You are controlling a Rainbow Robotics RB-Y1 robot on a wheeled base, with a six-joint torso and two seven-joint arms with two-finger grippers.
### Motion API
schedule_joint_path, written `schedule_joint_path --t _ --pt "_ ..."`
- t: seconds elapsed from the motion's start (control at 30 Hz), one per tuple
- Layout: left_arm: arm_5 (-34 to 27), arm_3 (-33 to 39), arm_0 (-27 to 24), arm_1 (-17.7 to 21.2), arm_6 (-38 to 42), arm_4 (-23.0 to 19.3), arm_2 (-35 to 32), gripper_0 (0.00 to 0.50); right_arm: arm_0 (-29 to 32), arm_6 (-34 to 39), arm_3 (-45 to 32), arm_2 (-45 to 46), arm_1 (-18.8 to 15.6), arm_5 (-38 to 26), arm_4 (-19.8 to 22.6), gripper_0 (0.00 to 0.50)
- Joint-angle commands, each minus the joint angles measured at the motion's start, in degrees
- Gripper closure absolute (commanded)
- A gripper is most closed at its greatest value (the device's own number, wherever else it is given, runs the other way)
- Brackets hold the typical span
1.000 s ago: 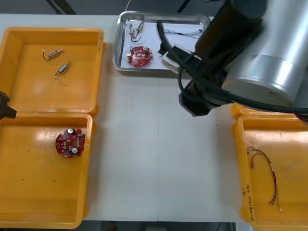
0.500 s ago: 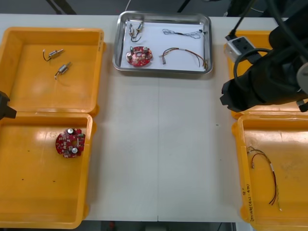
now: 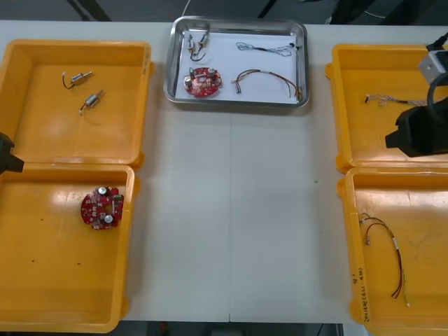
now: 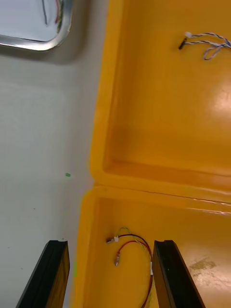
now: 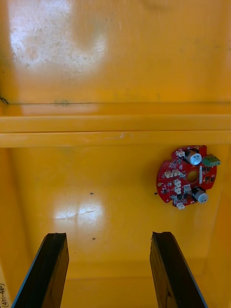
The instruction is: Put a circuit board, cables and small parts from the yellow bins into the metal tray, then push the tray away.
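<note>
The metal tray (image 3: 238,103) stands at the far middle of the table, white inside. In it lie a red circuit board (image 3: 202,80), small metal parts (image 3: 197,43), a black cable (image 3: 264,48) and a red and yellow cable (image 3: 266,78). My right arm (image 3: 421,131) hangs at the right edge over the seam of the two right yellow bins. The right gripper (image 4: 110,274) is open and empty, above a red and yellow cable (image 4: 134,243) in the near right bin (image 4: 202,202). My left gripper (image 5: 108,269) is open over the near left bin, short of a circuit board (image 5: 189,175).
The far left bin (image 3: 77,49) holds two small metal parts (image 3: 75,78). A twisted blue and white cable (image 3: 381,100) lies in the far right bin (image 3: 350,105). A second circuit board (image 3: 102,207) rests in the near left bin. Bare table runs between the bins.
My right arm has drawn back from the tray and swung right to the right bins. The tray is uncovered, with the red and yellow cable lying in it. The left arm stayed put.
</note>
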State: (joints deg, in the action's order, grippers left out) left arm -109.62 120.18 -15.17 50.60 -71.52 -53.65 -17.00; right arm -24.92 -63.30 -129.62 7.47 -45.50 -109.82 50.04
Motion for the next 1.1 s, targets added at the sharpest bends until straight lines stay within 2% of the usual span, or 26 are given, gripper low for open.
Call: schedule_joint_path --t 0.03,0.17,0.5,0.63,0.87,1.1 --pt "-0.38 1.29 1.02 -0.5 -1.16 -0.4 -1.63 0.0 4.61 0.28 0.15 8.44 -3.1 -0.18 3.84 0.0" --pt "-0.38 1.29 1.02 -0.5 -1.16 -0.4 -1.63 0.0 7.69 -0.95 1.47 13.54 -3.27 -0.18 6.21 0.0" --pt "-0.38 1.29 1.02 -0.5 -1.16 -0.4 -1.63 0.0 12.7 -3.41 3.23 17.23 -4.07 -0.18 3.31 0.0" --pt "-0.38 1.29 1.02 -0.5 -1.16 -0.4 -1.63 0.0 13.32 -4.99 5.43 17.49 -4.68 -0.18 2.78 0.0" --pt "-0.38 1.29 1.02 -0.5 -1.16 -0.4 -1.63 0.0 13.49 -12.9 10.26 19.16 -4.94 -0.18 2.34 0.0" --pt "-0.38 1.29 1.02 -0.5 -1.16 -0.4 -1.63 0.0 14.11 -12.11 10.52 18.99 -5.56 -0.18 2.7 0.0"
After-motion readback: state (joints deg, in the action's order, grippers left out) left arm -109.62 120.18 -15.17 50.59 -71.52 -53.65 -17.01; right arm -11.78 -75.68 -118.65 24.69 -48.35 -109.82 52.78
